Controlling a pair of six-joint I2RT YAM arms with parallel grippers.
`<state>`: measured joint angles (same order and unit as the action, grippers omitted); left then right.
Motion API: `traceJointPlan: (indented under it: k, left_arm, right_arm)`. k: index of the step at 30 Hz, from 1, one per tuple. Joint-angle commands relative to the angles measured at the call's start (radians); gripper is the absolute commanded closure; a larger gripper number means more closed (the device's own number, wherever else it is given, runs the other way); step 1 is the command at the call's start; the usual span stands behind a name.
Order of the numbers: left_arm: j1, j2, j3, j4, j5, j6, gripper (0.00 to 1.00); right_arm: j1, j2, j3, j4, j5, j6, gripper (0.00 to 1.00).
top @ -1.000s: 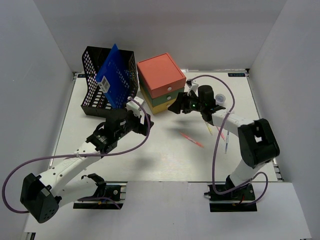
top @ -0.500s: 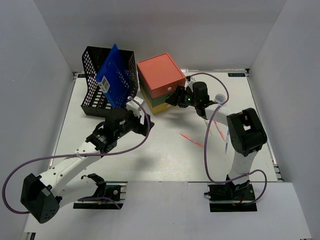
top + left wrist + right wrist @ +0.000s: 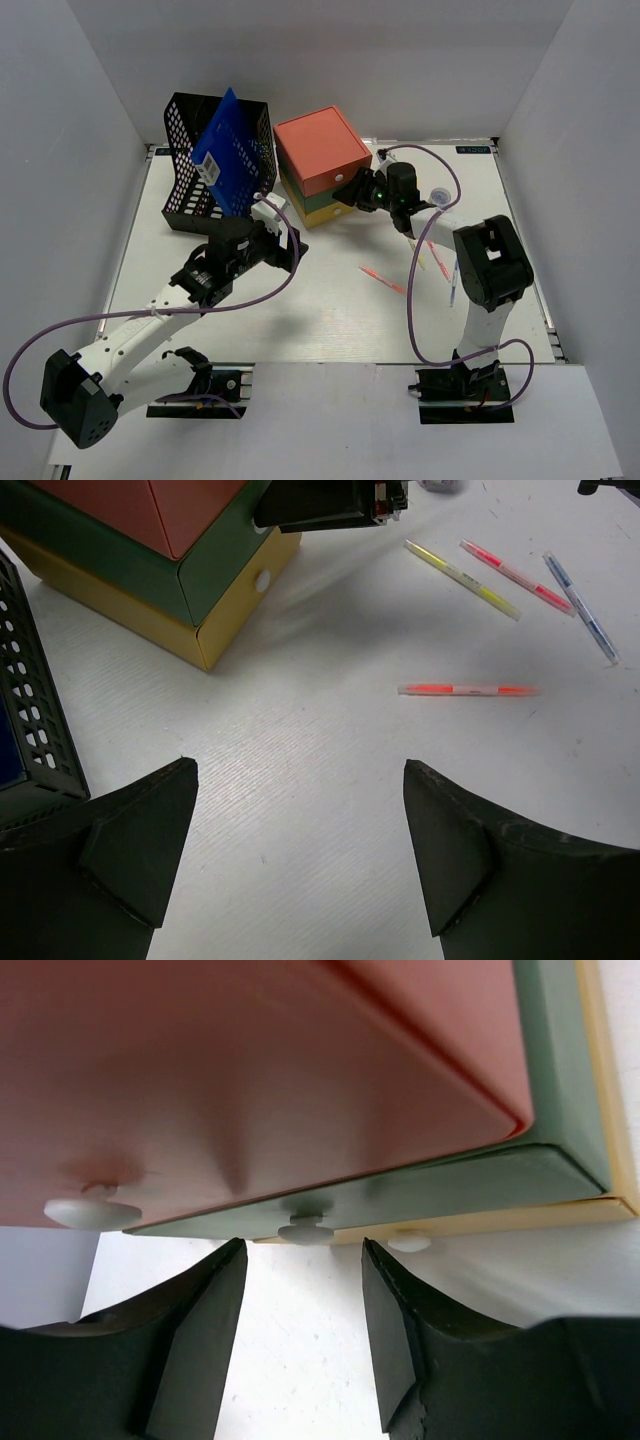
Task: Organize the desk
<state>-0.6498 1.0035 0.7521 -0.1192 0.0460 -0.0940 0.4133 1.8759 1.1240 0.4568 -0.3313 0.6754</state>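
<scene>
The white desk (image 3: 330, 310) carries a drawer box (image 3: 322, 165) with a coral top, a green and a yellow drawer. My right gripper (image 3: 357, 192) is open and empty, right at the box's front. In the right wrist view (image 3: 305, 1252) its fingers flank the green drawer's white knob (image 3: 306, 1230) just short of it; the coral knob (image 3: 92, 1212) and yellow knob (image 3: 408, 1243) lie to either side. My left gripper (image 3: 286, 246) is open and empty above bare desk, as the left wrist view (image 3: 300, 780) shows. A pink pen (image 3: 383, 279) lies mid-desk.
A black mesh basket (image 3: 190, 190) with a blue folder (image 3: 228, 150) stands at the back left. A yellow pen (image 3: 462, 578), a pink pen (image 3: 515, 576) and a blue pen (image 3: 582, 606) lie to the right. A small round item (image 3: 438, 197) sits behind the right arm.
My right gripper has moved left up to the front of the drawer box and its arm has drawn in. The left arm has not moved.
</scene>
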Motion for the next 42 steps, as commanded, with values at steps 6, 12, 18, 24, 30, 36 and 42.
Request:
traceJointPlan:
  k: [6,12,18,24,30,36,42]
  left_arm:
    - [0.004,-0.028,0.010,0.021,-0.003,0.000,0.07]
    - [0.004,-0.032,0.009,0.026,-0.005,0.000,0.07]
    - [0.004,-0.034,0.009,0.026,0.000,-0.001,0.07]
    - [0.004,-0.036,0.006,0.030,0.002,-0.001,0.07]
    - [0.004,-0.037,0.006,0.030,-0.001,-0.001,0.07]
    - [0.004,-0.039,0.003,0.032,0.000,-0.004,0.07]
    - [0.004,-0.042,0.003,0.033,0.005,-0.006,0.07]
  right_arm:
    - [-0.002,0.032,0.049,0.059,0.026,0.026,0.48]
    - [-0.004,0.048,0.071,0.054,0.015,0.042,0.50]
    - [0.001,0.057,0.099,0.022,0.021,0.046,0.52]
    - [-0.002,0.060,0.102,0.014,0.026,0.052,0.64]
    - [-0.004,0.046,0.074,0.028,0.029,0.052,0.76]
    - [-0.016,-0.018,-0.019,0.068,0.035,0.049,0.78]
    - [-0.047,-0.116,-0.157,0.114,0.034,0.044,0.79]
